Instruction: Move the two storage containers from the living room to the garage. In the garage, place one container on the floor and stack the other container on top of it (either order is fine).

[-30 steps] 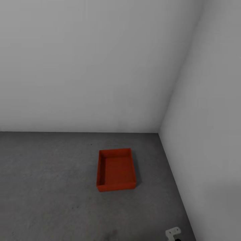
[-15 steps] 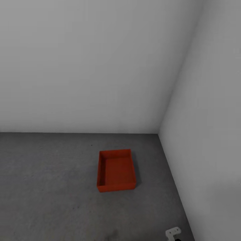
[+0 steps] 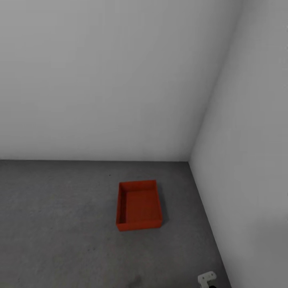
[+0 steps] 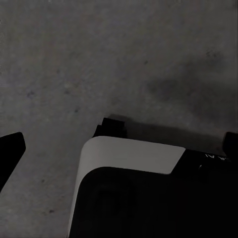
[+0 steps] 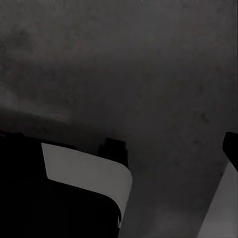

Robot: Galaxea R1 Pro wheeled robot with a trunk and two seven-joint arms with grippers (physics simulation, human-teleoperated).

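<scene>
Below, in the left wrist view, the left gripper (image 4: 119,148) is seen with its dark fingertips at the two edges of the picture, well apart, so it is judged wide open with nothing held between them. The right gripper (image 5: 119,148) is seen in the right wrist view with one dark fingertip at one edge and a dark mass at the other; it too appears open and empty, though its far finger cannot be made out clearly. Beneath both, only the floor (image 4: 99,59) of dark grey speckled concrete is shown, along with white and black parts of the robot's own body.

Farther out, in the head view, one storage container (image 3: 139,205) is seen resting upright on the floor of the garage, near the corner where the two plain white walls (image 3: 100,80) meet, well apart from both grippers. It is empty, its long side running away from the robot.

One container is thus judged placed. The second is presumably to be fetched from the living room. For stacking to be done well, the second should be lowered level and aligned with the rim of this one, and released only once it is seated squarely.
</scene>
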